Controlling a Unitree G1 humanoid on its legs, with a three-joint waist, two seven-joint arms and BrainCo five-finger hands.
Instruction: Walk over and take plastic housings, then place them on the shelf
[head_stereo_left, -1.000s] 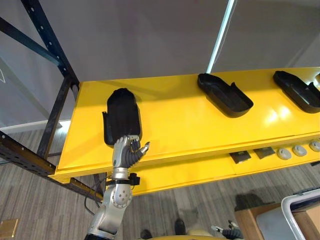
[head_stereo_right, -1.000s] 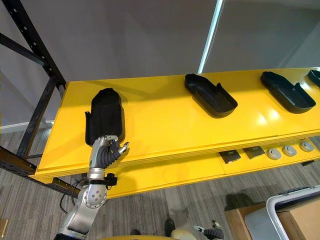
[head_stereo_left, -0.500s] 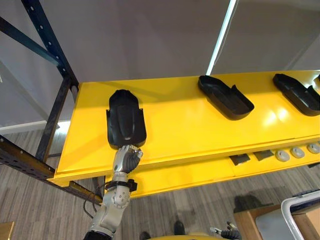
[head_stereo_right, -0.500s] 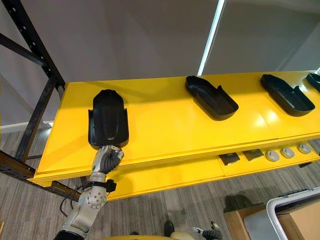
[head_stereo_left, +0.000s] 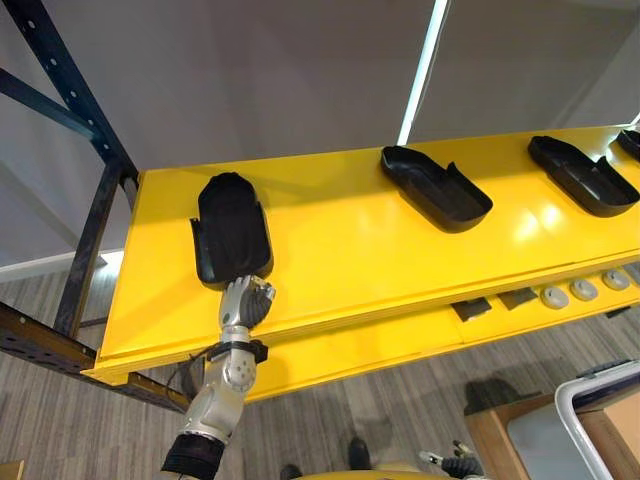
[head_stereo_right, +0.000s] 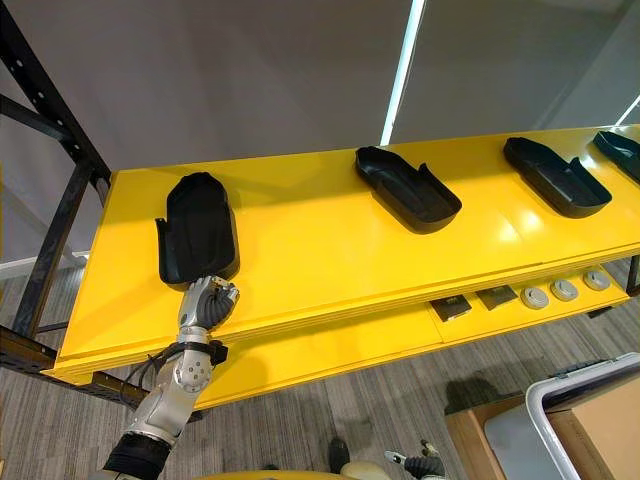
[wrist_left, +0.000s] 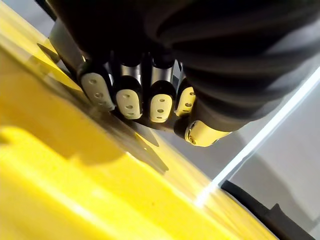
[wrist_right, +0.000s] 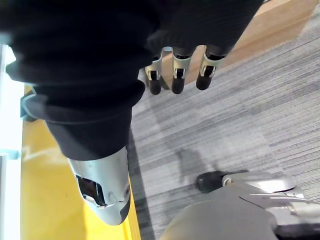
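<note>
A black plastic housing (head_stereo_left: 230, 238) lies on the yellow shelf (head_stereo_left: 370, 255) near its left end. My left hand (head_stereo_left: 246, 300) rests on the shelf just at the housing's near end, its fingers (wrist_left: 129, 97) curled in with nothing held; contact with the housing cannot be told. Further right on the shelf lie two more black housings (head_stereo_left: 436, 188) (head_stereo_left: 582, 175), with the tip of another (head_stereo_right: 622, 150) at the right edge. My right hand (wrist_right: 176, 70) hangs over the grey floor, fingers relaxed and holding nothing.
A dark blue rack upright (head_stereo_left: 62, 100) and its cross beam (head_stereo_left: 40, 340) stand left of the shelf. A lower yellow level carries small dark plates (head_stereo_left: 475, 308) and round grey parts (head_stereo_left: 553, 297). A white-rimmed bin (head_stereo_left: 600, 420) stands at the lower right.
The left hand's fingers, partly open against the housing a second ago, have curled shut, and the hand has drawn back to the housing's near end. The whole view has shifted slightly.
</note>
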